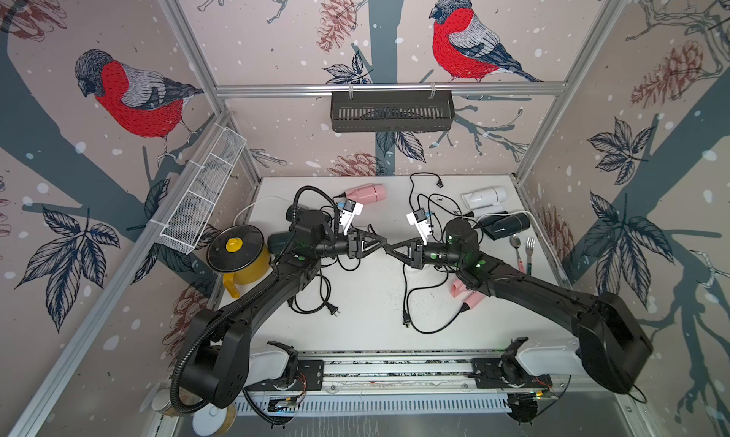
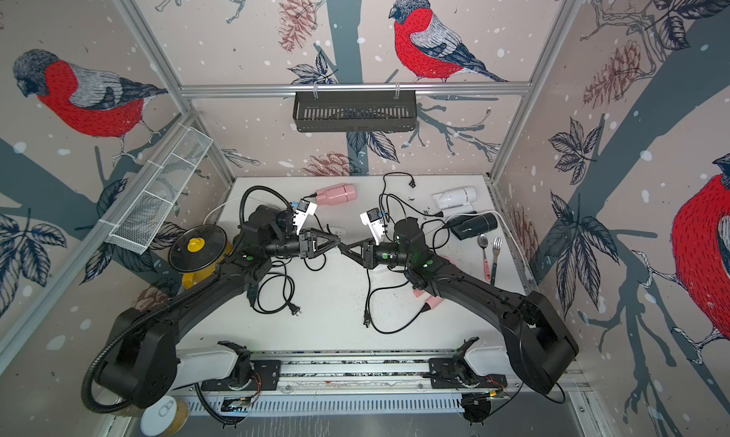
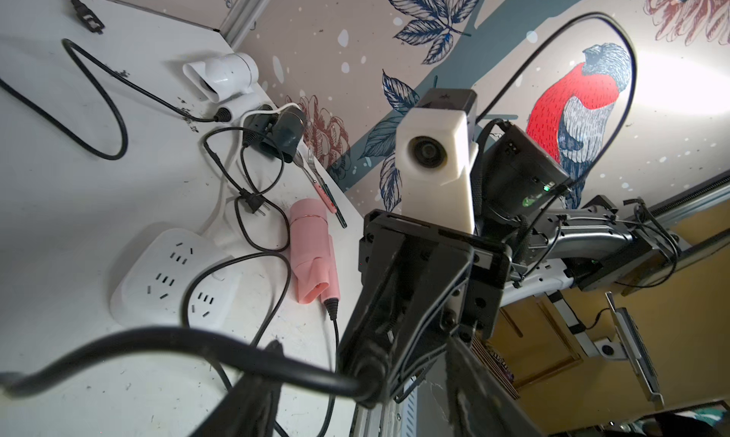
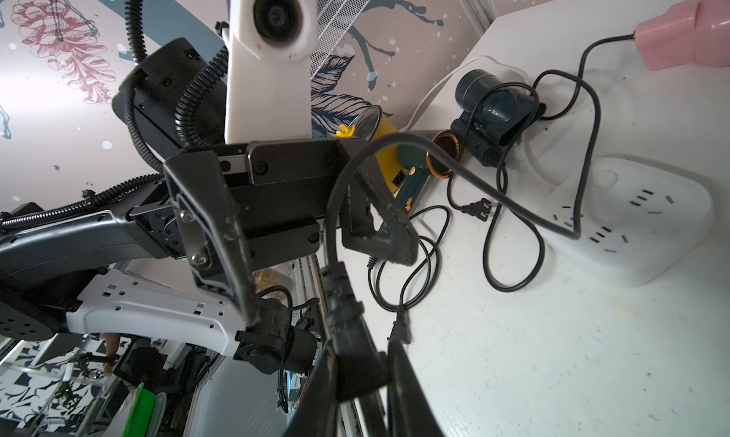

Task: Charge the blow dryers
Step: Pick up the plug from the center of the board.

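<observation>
Jaws of the left gripper [image 1: 379, 242] stand apart with a black cord [image 3: 158, 331] passing between them. The right gripper [image 1: 392, 252], tip to tip with it over the table's middle, is clenched on that cord's plug end.

At the far left a white mesh basket [image 1: 201, 194] hangs on the wall. A yellow pot [image 1: 253, 273] sits at the table's left edge with its black lid [image 1: 236, 249] on, so its inside is hidden. Under the left arm lie a black dryer [image 4: 493, 111] and a dark green dryer [image 4: 414, 166], near a white power strip [image 4: 632, 225].

The far pink dryer [image 1: 365, 193] lies toward the back, below a black rack [image 1: 391, 111] on the rear rail. Rightward come a white dryer [image 1: 484, 198], a second black dryer [image 1: 507, 224] and, under the right arm, the near pink dryer [image 1: 466, 297]. A spoon [image 1: 515, 243] and fork [image 1: 530, 247] lie close to the right edge.

Bare tabletop [image 1: 371, 328] is widest near the front, between cord loops.
</observation>
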